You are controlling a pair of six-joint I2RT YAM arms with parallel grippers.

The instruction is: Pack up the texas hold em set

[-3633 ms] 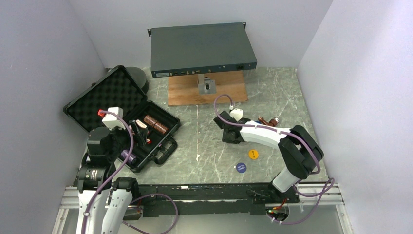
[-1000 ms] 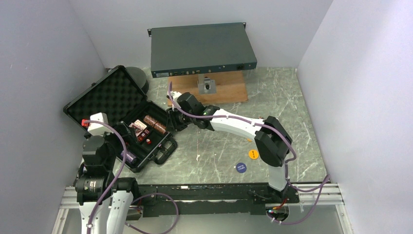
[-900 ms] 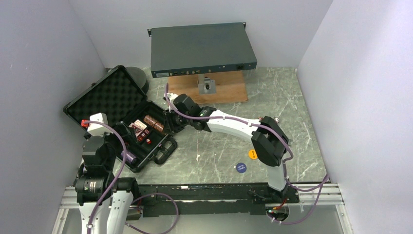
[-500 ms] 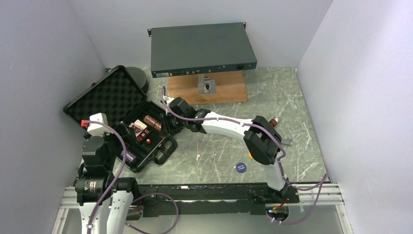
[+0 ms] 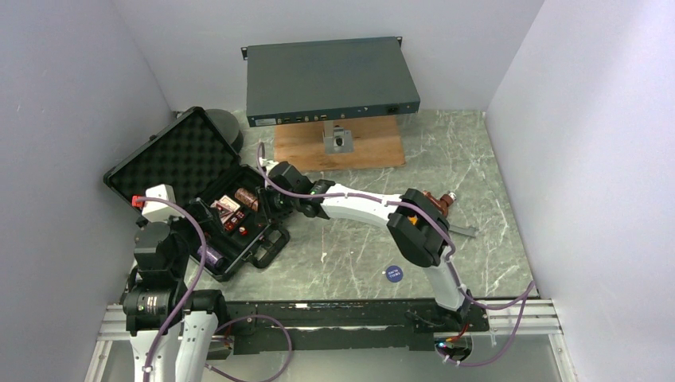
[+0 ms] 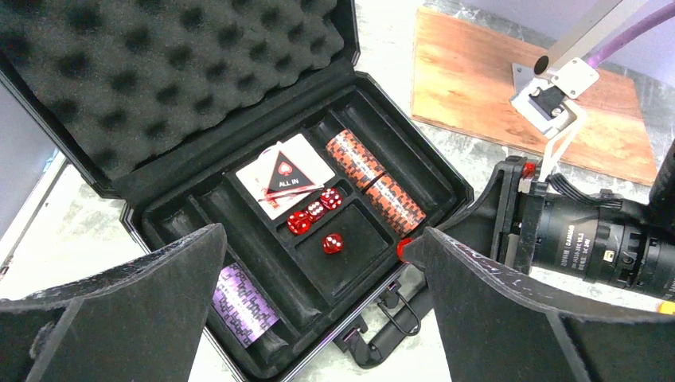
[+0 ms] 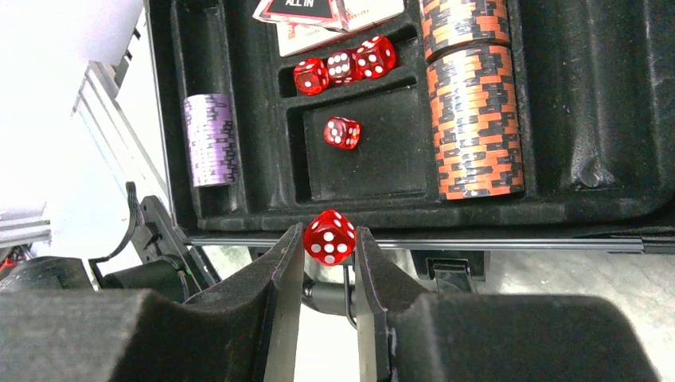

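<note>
Grey box (image 5: 330, 79): flat sheet metal, rectangular, a row of small ports along its front edge; upper middle of the top view. No readable marking.
Table (image 5: 477, 159): grey-green stone pattern with pale veins.
Board (image 5: 374, 147): bare wood, rectangular, lying under the box's front edge.
Case (image 5: 171, 163): black hard shell, open at left of the top view. Lid lined with egg-crate foam (image 6: 159, 79); base moulded into slots, thick handle on the front wall.
Orange rolls (image 6: 374, 179): two stacks of chips, orange with dark stripes, end to end in one long slot.
Purple roll (image 7: 211, 139): striped chips, lying in the slot at the left of the right wrist view.
Deck (image 6: 280, 171): red and white, top face reads "ALL IN" under a spade.
Blue disc (image 5: 393, 273): round, flat, on the table at lower middle; white print too small to read.
Dice (image 6: 316, 211): three red cubes with white pips in a row, a fourth (image 7: 342, 131) alone in the square pocket.
Right gripper (image 7: 329, 239): black padded fingers pinching one red die (image 7: 329, 237) over the case's front rim.
Left gripper (image 6: 314, 239): jaws spread wide, nothing between them, above the case.
</note>
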